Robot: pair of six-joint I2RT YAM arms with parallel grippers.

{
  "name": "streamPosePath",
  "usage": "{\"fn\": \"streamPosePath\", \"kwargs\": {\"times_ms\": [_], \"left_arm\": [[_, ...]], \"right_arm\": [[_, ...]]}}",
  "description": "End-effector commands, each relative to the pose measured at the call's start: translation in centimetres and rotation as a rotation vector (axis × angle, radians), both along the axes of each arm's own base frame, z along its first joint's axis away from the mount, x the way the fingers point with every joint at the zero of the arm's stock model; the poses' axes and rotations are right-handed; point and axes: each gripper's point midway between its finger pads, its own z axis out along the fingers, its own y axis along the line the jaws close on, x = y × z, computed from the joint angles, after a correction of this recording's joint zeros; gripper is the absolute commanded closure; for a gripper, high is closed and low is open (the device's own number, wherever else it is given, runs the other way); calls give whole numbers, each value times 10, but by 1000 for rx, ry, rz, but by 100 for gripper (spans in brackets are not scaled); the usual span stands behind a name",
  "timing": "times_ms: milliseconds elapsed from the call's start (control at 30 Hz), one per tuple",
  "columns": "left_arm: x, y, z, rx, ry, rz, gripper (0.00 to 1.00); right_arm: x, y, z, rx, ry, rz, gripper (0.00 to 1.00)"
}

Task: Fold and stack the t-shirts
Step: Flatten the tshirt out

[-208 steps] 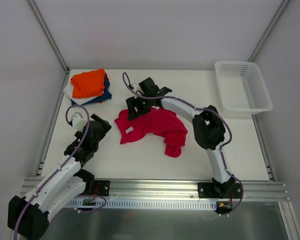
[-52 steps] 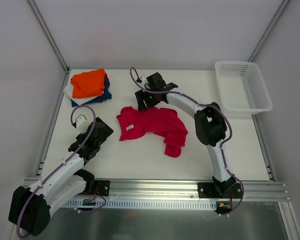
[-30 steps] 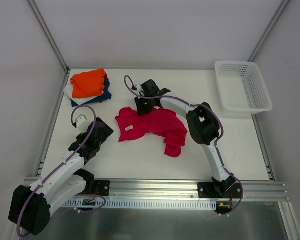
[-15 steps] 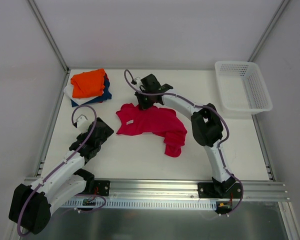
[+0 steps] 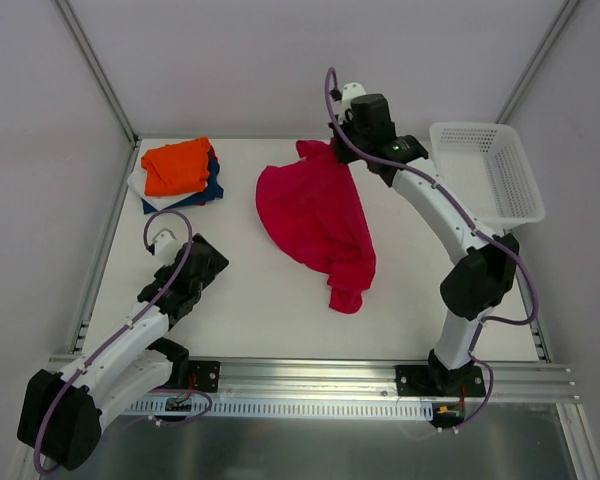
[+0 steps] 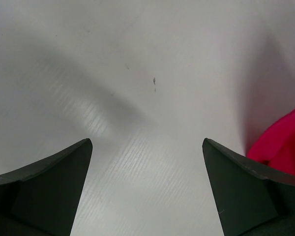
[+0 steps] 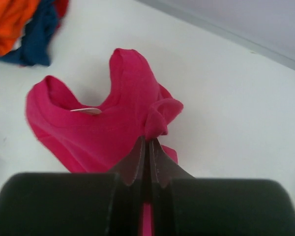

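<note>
top: right hand (image 5: 330,150) at 12 o'clock grasping crimson t-shirt (image 5: 315,215), cloth draping to counter (image 5: 280,310) centre; folded stack (image 5: 178,170) at 10 o'clock | left wrist: left hand (image 6: 145,143) released, empty | right wrist: bunched edge pinched | step: likely spreading; next: lay flat, squared.

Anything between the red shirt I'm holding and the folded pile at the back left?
Nothing visible. Only bare table lies between the red shirt, pinched by the right gripper, and the folded pile.
</note>
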Motion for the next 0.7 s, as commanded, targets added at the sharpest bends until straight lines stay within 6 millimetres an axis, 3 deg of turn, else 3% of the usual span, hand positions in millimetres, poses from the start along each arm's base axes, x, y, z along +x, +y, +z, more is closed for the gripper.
{"fn": "streamPosePath", "kwargs": {"times_ms": [0,133,300,667], "left_arm": [[7,-2,15,-20,-46,0,3],[6,-2,16,-23,-52,-1,3],[6,-2,15,-25,-51,-3,3],[5,-2,13,-28,-46,-1,3]], "right_arm": [[23,-59,7,-10,-21,-202,100],[44,-115,-10,-38,19,-360,100],[55,-168,-32,-134,49,-525,100],[45,-229,-46,-293,47,-738,100]]}}
